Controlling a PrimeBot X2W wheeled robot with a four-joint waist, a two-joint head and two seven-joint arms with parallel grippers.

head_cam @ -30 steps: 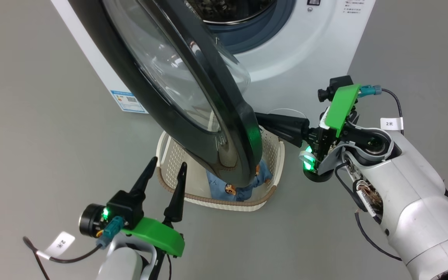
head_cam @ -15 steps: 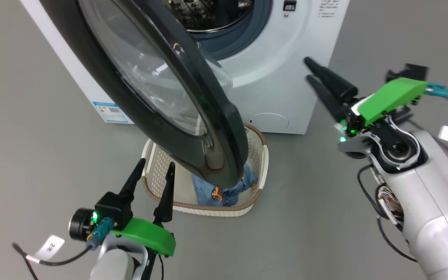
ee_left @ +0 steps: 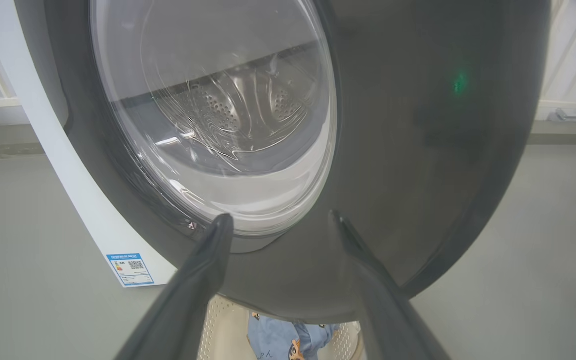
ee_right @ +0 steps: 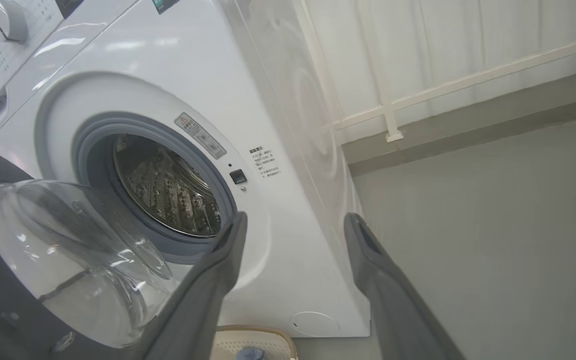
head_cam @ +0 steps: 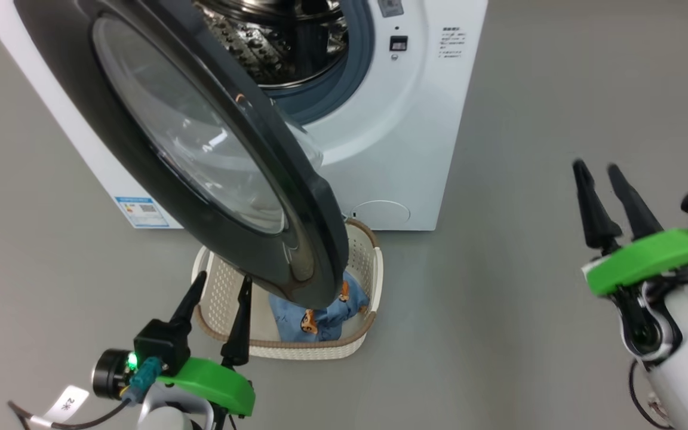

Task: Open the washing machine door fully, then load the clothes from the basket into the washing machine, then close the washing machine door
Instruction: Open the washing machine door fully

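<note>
Left gripper (head_cam: 224, 278) hangs open and empty just before the basket (head_cam: 296, 350), which sits on the floor (head_cam: 499, 310) under the swung-out washing machine door (head_cam: 296, 251), the clothes (head_cam: 320, 315) inside. Right gripper (head_cam: 595, 166), its 2 fingers also apart, holds nothing, well right of the washing machine (head_cam: 392, 149).

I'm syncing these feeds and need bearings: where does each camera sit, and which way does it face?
Head view: on the head, looking forward and down at the washing machine, its open door and the basket holding the clothes; left gripper lower left, right gripper at right, both open.
Left wrist view: on the left wrist, facing the door's outer face close up; its own fingers rise from below.
Right wrist view: on the right wrist, facing the drum opening; its own fingers show.
Shared: all three show door and basket.
</note>
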